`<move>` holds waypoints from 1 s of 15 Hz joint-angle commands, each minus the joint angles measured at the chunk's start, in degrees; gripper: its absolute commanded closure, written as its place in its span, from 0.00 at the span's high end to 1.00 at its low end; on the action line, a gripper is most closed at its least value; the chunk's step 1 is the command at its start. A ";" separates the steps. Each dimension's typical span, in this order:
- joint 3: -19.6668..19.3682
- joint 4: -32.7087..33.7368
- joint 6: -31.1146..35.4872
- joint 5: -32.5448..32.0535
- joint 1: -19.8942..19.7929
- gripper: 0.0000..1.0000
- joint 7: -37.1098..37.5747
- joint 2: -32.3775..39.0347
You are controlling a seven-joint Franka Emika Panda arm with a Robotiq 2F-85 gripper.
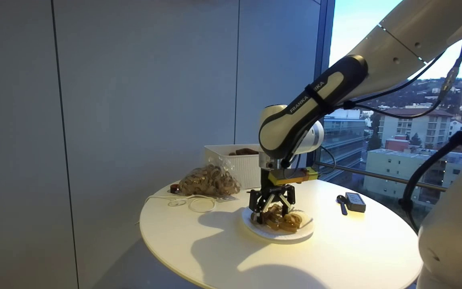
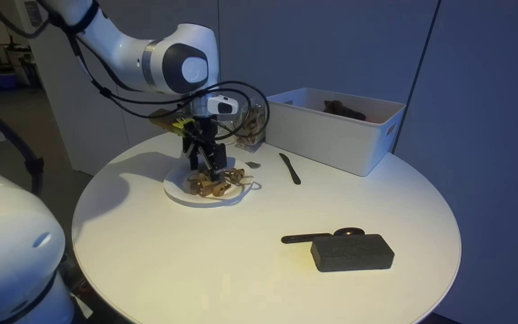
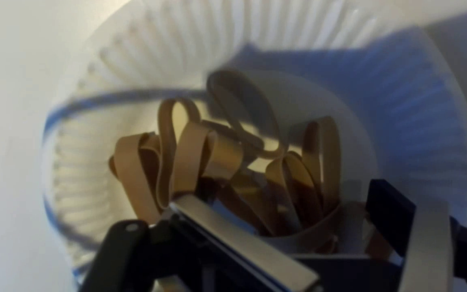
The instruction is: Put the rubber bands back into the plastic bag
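A pile of tan rubber bands lies on a white paper plate (image 1: 269, 236); the bands show in both exterior views (image 1: 291, 223) (image 2: 205, 187) and in the wrist view (image 3: 189, 156). My gripper (image 1: 272, 216) points down over the plate with its fingertips low among the bands. In the wrist view the jaws (image 3: 294, 198) stand apart, with bands between and in front of them; the left fingertip is partly hidden. The clear plastic bag (image 1: 209, 180), bulging with more bands, stands at the back of the table; it also shows behind the arm's cables (image 2: 252, 127). Its opening is not clear to see.
A white bin (image 2: 322, 139) with a brown item inside stands beside the bag. A white cable (image 1: 201, 204) lies before the bag. A black knife (image 2: 290, 168), a black spoon (image 2: 306, 238) and a dark block (image 2: 353, 253) lie on the round table (image 2: 223, 270).
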 commanded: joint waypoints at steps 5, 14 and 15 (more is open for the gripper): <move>-0.97 -0.85 4.56 0.48 0.01 0.42 -0.76 0.60; 2.32 -1.13 2.09 -3.36 0.28 0.07 2.00 -4.34; 2.96 -1.19 1.99 -4.32 0.24 0.07 2.43 -5.16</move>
